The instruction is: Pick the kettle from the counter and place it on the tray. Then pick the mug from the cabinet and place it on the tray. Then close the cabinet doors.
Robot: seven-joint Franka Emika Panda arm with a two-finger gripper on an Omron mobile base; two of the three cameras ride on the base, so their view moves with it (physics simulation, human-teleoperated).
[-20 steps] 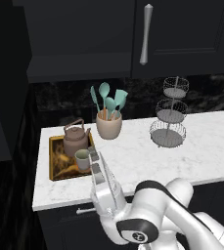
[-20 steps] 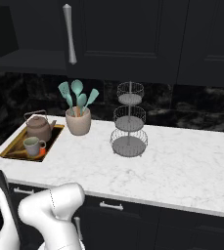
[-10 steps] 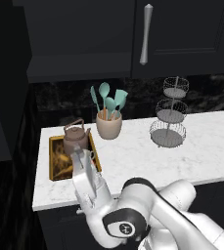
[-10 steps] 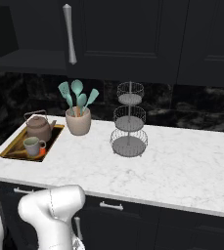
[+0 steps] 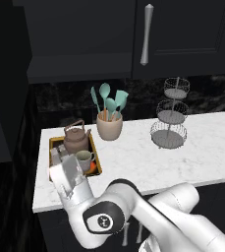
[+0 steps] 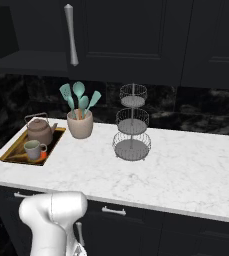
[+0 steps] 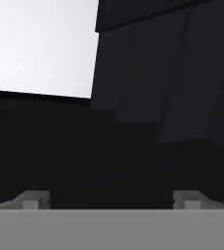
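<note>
Kettle (image 5: 76,139) and mug (image 5: 84,158) both sit on tray (image 5: 97,164) at desk (image 5: 133,162) far left, tool (image 7: 111,199) wide and empty, cabinet doors (image 5: 182,34) left to close.

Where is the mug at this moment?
The mug stands on the tray, just in front of the kettle, at the counter's left end.

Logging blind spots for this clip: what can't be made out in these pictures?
- Flat gold-rimmed tray: left base view, near end behind the white arm.
- Tray's painted picture: both base views, covered by the squat brown-grey kettle and small grey-beige mug.
- Black wall cabinet: left part cut by the frame edge.
- Gripper: hand view, fingertips apart, facing indistinct dark panels.
</note>
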